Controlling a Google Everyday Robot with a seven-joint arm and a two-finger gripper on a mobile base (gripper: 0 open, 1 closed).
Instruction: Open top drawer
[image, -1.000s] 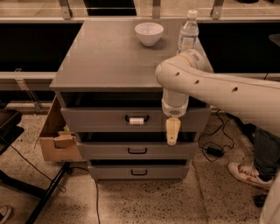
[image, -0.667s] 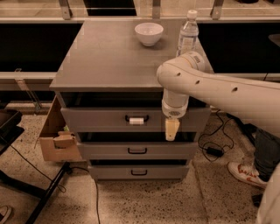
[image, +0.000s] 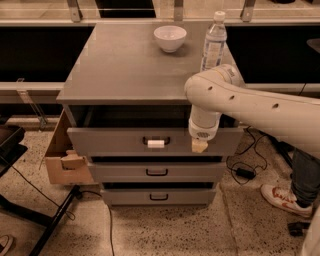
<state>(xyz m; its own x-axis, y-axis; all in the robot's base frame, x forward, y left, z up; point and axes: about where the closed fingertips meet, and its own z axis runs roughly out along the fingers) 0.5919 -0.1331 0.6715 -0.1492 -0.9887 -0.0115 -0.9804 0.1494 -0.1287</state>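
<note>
The top drawer (image: 115, 141) is the tallest grey front of three, with a black handle and a white tag (image: 155, 143). It stands pulled out a little, with a dark gap under the cabinet top. My gripper (image: 199, 145) hangs from the white arm (image: 250, 105) in front of the right part of that drawer front, to the right of the handle and apart from it. Only its yellowish tip shows below the wrist.
A white bowl (image: 170, 37) and a water bottle (image: 213, 42) stand on the grey cabinet top (image: 125, 70). Two shallower drawers (image: 157, 172) sit below. A cardboard box (image: 62, 155) leans at the cabinet's left. Cables (image: 242, 170) and a person's shoe (image: 282, 200) lie on the floor at right.
The gripper tip has drawn up a little, so less of it hangs below the wrist. The top drawer front sits slightly further out.
</note>
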